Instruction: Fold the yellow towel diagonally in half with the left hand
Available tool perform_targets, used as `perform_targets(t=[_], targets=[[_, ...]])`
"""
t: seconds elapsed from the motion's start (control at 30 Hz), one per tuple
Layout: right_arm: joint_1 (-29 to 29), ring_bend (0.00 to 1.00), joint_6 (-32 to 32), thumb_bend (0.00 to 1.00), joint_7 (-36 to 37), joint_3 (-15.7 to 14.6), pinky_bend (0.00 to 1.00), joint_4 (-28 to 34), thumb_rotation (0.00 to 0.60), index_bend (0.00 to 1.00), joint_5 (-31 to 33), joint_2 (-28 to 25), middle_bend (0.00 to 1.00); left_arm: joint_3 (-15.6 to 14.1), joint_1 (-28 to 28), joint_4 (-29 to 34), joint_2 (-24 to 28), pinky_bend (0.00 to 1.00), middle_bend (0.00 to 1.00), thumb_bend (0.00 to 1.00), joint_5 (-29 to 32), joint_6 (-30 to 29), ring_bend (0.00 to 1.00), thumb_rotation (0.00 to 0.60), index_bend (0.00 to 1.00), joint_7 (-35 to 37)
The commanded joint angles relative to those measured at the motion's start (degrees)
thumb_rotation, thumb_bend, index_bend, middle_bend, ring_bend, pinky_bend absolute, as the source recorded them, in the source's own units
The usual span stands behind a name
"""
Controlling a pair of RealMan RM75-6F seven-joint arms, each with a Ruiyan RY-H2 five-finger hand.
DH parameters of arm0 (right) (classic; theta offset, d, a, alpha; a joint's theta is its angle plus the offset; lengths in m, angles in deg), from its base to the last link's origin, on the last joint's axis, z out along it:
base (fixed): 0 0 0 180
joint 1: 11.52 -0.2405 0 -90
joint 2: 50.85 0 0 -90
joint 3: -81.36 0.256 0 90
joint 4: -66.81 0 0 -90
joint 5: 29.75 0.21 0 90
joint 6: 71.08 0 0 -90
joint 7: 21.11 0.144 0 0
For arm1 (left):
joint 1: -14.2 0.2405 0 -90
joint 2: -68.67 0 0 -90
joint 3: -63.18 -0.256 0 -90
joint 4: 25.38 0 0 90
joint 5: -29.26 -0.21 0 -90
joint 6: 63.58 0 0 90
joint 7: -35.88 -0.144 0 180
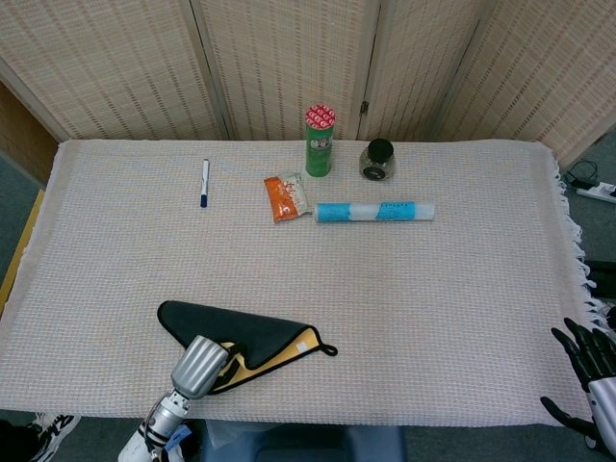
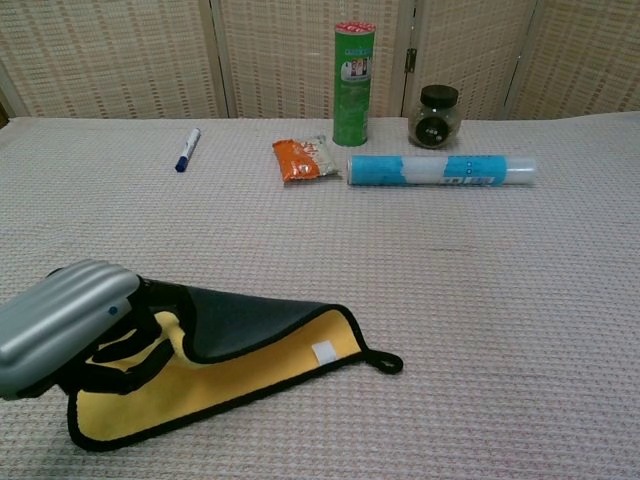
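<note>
Chest view: left hand grips yellow towel corner

Yellow towel at the table's seven o'clock, partly folded: dark underside turned over the top, yellow strip showing, black loop poking toward three o'clock.

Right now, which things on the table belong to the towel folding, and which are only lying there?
Belong to the job:
yellow towel, partly folded, dark side up
left hand, gripping the towel's folded-over corner

Only lying about:
blue marker
orange snack packet
green can
dark-lidded jar
blue roll
right hand, idle at the table's edge
</note>
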Motion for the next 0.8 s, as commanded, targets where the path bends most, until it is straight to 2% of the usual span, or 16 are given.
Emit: perform_targets(t=[0.03, 0.37, 0.8], targets=[[-0.2, 0.00, 0.3, 0.24, -0.2, -0.1, 0.00, 0.2, 0.600, 0.00, 0.0, 0.1, 0.00, -0.4, 0.7, 0.0, 0.5, 1.00, 1.00, 0.58, -0.4, -0.3, 1.00, 0.600, 0.63, 0.9], [-0.6, 0.00, 1.3, 0.24, -1.3, -0.3, 0.00, 0.9, 0.600, 0.00, 0.1, 0.4, 0.00, -2.2, 2.9, 0.7, 1.7, 1.00, 1.00, 0.58, -3.3, -1.6, 1.00, 0.600, 0.63, 2.9], [-0.7, 0.00, 1.3, 0.24, -1.8, -0.6, 0.00, 1.1, 0.600, 0.00, -0.3, 0.6, 0.00, -3.0, 4.6, -0.2, 2.0, 1.00, 1.00, 0.58, -3.5, 0.8, 1.00, 0.600, 0.62, 2.9]])
